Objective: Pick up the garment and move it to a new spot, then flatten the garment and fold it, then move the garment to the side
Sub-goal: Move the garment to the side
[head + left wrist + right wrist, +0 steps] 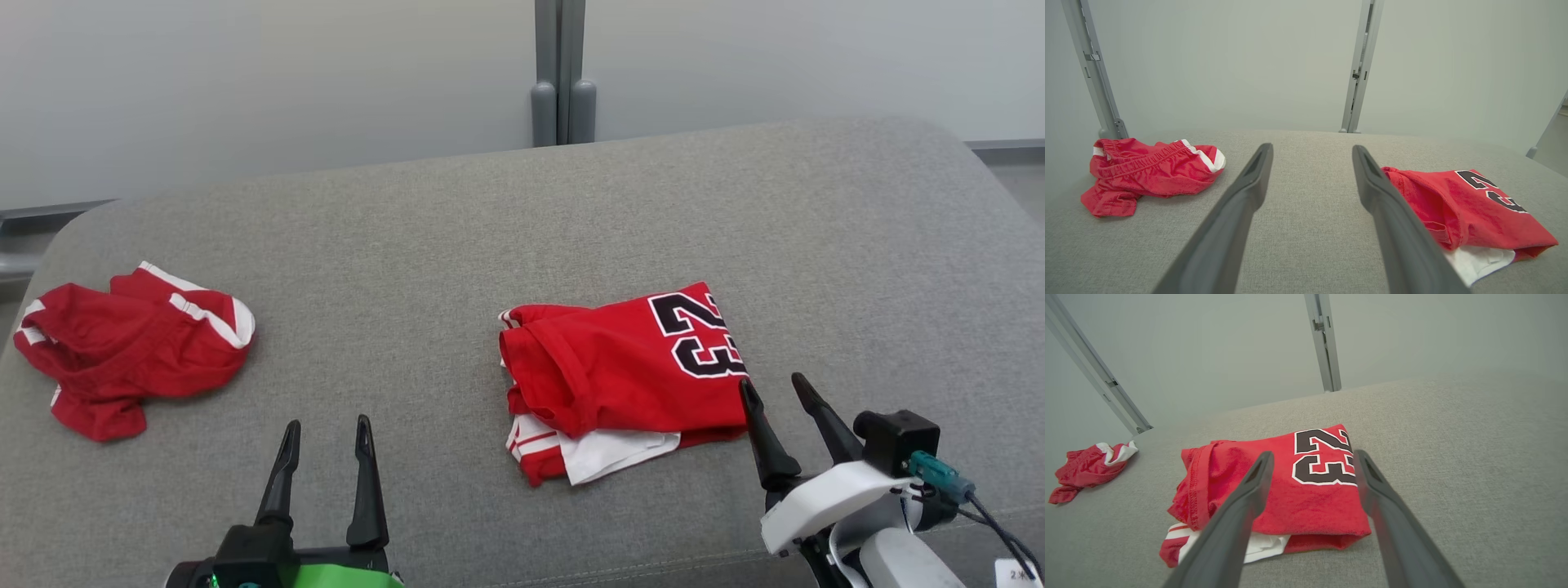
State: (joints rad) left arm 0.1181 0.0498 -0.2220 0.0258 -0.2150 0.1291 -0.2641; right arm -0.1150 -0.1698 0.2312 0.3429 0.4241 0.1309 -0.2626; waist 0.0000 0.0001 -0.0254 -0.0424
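Spreading across the head view, the grey cushion carries two red pieces well apart: the folded jersey with its 23 lies right of centre, and the crumpled shorts lie far left. Folding looks done, so the step in hand is probably moving the jersey aside. The right gripper hovers just beside its near right corner, jaws apart and empty. The left gripper, likewise spread and empty, points at bare cushion. The next move calls for pinching all layers together.

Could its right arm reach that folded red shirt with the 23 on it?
Probably yes. The right gripper sits open right beside the red shirt, at its near corner, with nothing lying between them.
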